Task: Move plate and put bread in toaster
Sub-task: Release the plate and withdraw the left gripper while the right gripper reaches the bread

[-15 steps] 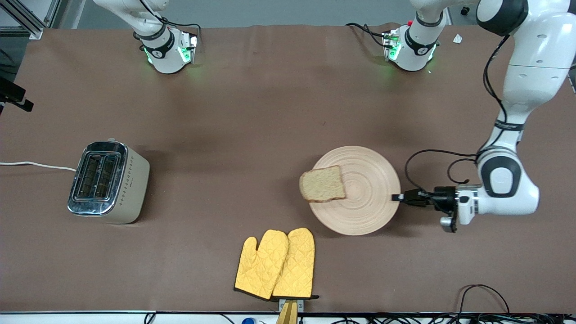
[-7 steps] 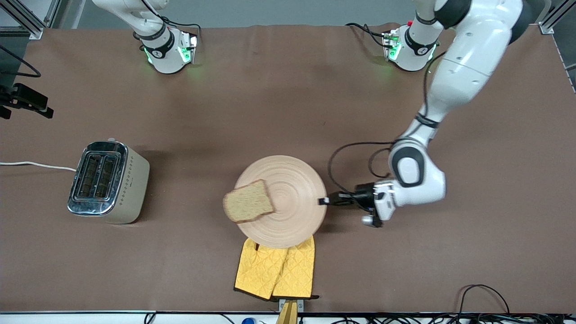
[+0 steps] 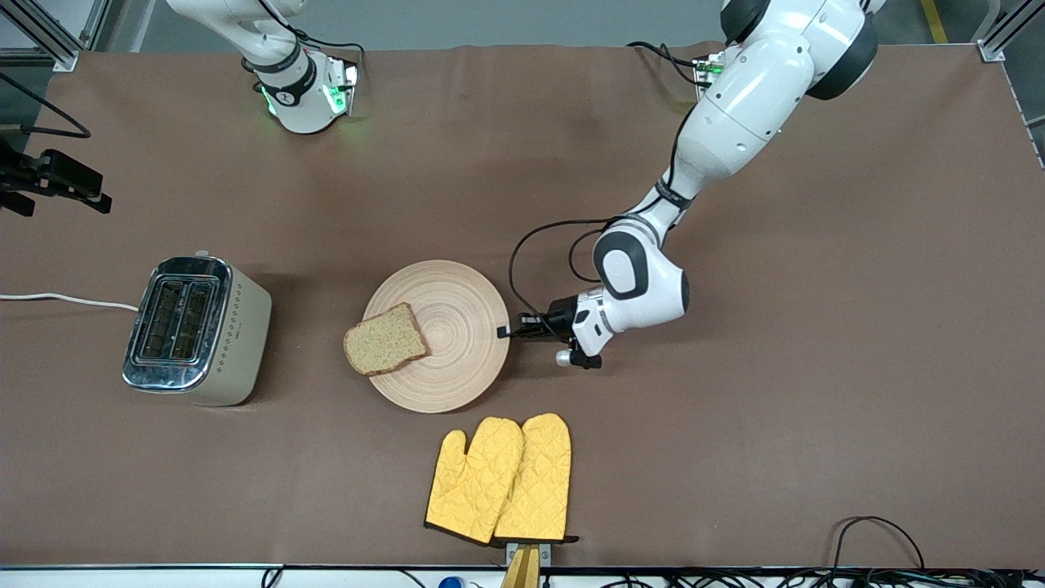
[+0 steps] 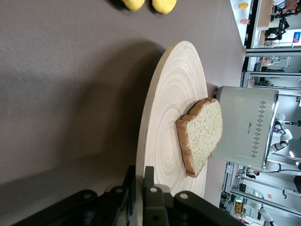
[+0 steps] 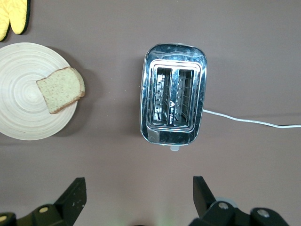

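Note:
My left gripper (image 3: 504, 331) is shut on the rim of the light wooden plate (image 3: 457, 359), at the edge toward the left arm's end. The plate sits low at mid-table; I cannot tell whether it touches the table. The bread (image 3: 384, 349) lies on the plate's edge nearest the toaster (image 3: 196, 327). In the left wrist view the jaws (image 4: 139, 172) pinch the plate (image 4: 164, 117), with the bread (image 4: 202, 134) and toaster (image 4: 244, 127) past it. My right gripper (image 5: 138, 186) is open and empty, high above the toaster (image 5: 174, 101), with the plate (image 5: 19, 117) and bread (image 5: 61, 89) to one side.
A pair of yellow oven mitts (image 3: 500, 478) lies nearer the front camera than the plate, by the table's front edge. The toaster's white cord (image 3: 65, 300) runs off the table at the right arm's end. Bare brown table lies between the plate and the toaster.
My left gripper has carried the plate with the bread from the left arm's end toward the toaster, passing over the mitts' tips, and it now sits clear of them.

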